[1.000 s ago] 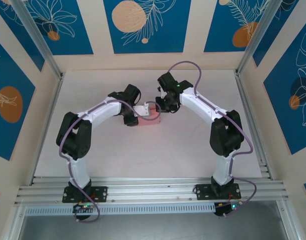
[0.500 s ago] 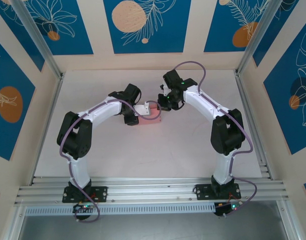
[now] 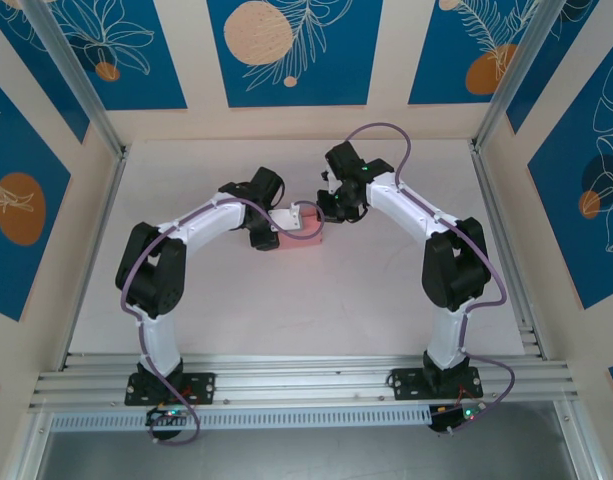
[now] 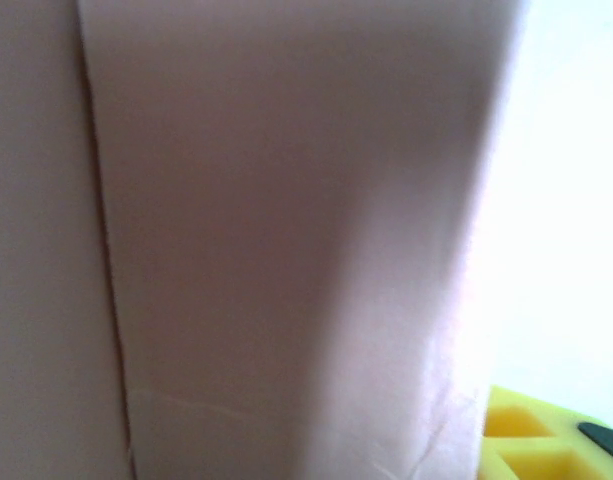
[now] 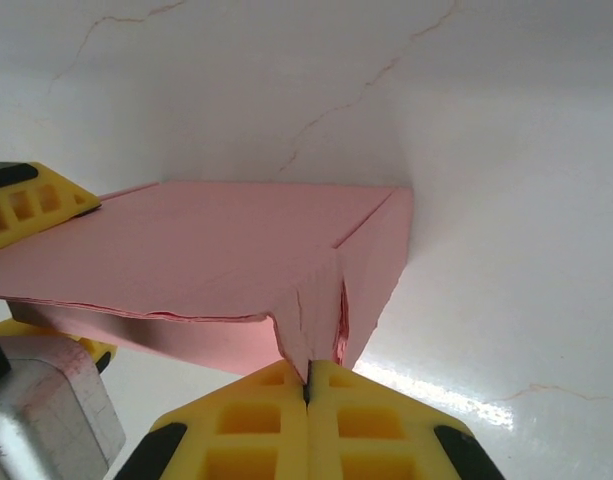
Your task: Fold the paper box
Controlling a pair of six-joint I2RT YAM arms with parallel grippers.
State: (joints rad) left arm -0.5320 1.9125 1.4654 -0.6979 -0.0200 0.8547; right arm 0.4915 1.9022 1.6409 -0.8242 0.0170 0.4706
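Note:
The pink paper box (image 3: 302, 236) lies in the middle of the table between both arms. My left gripper (image 3: 276, 226) holds its left end. In the right wrist view its yellow fingers (image 5: 31, 198) sit above and below the far end of the box (image 5: 206, 250). The left wrist camera is pressed close to the box wall (image 4: 286, 250), with one yellow finger (image 4: 531, 440) at the lower right. My right gripper (image 3: 325, 209) is at the box's right end. There my right gripper (image 5: 308, 383) is shut on a crumpled corner flap.
The white table (image 3: 286, 310) runs to cream walls at the back and sides, with an aluminium rail (image 3: 306, 380) along the near edge. The left gripper's grey body (image 5: 46, 410) sits close to my right fingers.
The right wrist has shifted slightly right and back while keeping hold of the flap. The left arm and the box have stayed put.

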